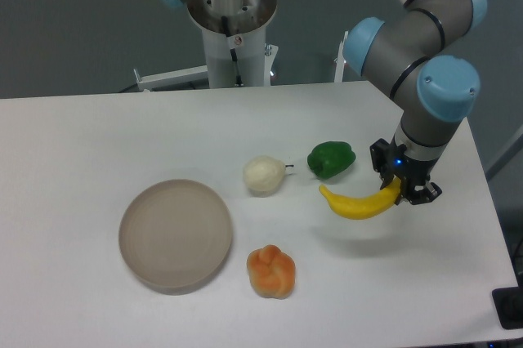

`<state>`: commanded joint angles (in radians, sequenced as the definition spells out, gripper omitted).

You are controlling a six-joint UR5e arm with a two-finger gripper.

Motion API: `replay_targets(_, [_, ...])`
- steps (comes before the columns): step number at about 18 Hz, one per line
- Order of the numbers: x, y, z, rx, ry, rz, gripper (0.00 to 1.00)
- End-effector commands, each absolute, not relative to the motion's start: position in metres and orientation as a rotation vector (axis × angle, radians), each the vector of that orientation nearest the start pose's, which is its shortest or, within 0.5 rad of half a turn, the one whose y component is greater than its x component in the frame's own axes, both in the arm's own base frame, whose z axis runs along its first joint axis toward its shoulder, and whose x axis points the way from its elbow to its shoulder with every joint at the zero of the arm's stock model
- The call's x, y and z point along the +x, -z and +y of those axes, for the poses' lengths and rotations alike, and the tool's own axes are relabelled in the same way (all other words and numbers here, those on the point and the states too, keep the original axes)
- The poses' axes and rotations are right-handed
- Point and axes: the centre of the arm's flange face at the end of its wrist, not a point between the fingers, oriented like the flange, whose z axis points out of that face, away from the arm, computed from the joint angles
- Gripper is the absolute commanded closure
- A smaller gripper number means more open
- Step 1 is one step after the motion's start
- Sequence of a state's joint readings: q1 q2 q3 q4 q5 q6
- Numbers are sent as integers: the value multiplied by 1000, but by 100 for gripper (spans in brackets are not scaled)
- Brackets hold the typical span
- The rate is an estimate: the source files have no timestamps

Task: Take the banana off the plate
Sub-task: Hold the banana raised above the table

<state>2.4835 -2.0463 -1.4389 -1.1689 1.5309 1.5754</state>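
The yellow banana (357,204) hangs in the air over the right part of the table, well away from the plate. My gripper (406,187) is shut on the banana's right end, with the fruit curving out to the left of the fingers. The round beige plate (175,234) lies empty at the left front of the table.
A green pepper (331,159) sits just up and left of the banana. A pale round fruit (264,175) lies near the middle, and a lumpy orange pepper (272,271) sits to the right of the plate. The table's right edge (482,193) runs close to the gripper.
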Motion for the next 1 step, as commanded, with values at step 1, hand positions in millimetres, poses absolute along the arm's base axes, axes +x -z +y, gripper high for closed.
replay_targets(1, [-445,-315,518,-2922,-69,1009,70])
